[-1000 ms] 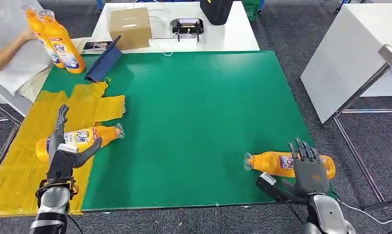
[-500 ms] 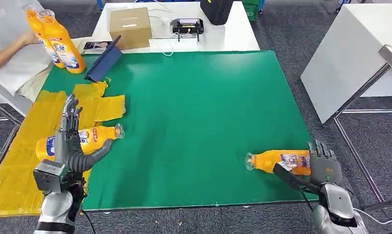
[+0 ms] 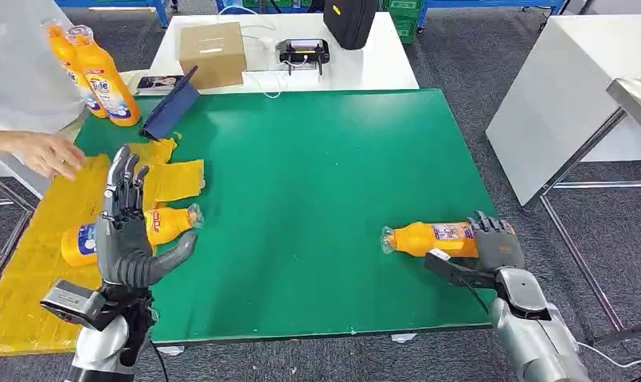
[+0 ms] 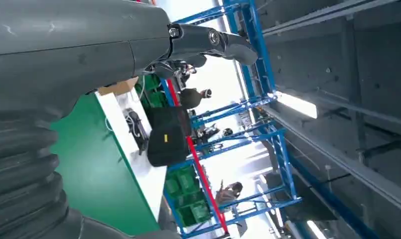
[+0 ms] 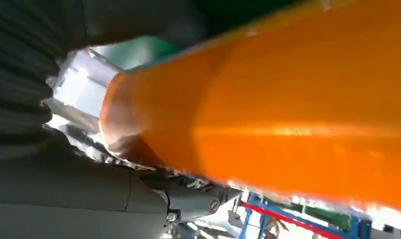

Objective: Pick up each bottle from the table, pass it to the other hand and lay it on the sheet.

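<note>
Seemingly right hand [image 3: 494, 248] gripping orange bottle [image 3: 428, 237], left hand [image 3: 126, 239] raised, fingers [image 3: 123, 177] spread wide, holding nothing

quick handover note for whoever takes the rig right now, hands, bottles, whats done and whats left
Right hand grips the base end of the bottle on the green mat.
Left hand is raised, fingers spread, holding nothing.
One bottle on the sheet lies done on the yellow sheet.
Two upright bottles stand at the far left corner; a person's hand reaches nearby.
Left: pass the gripped bottle across, lay it down.
</note>
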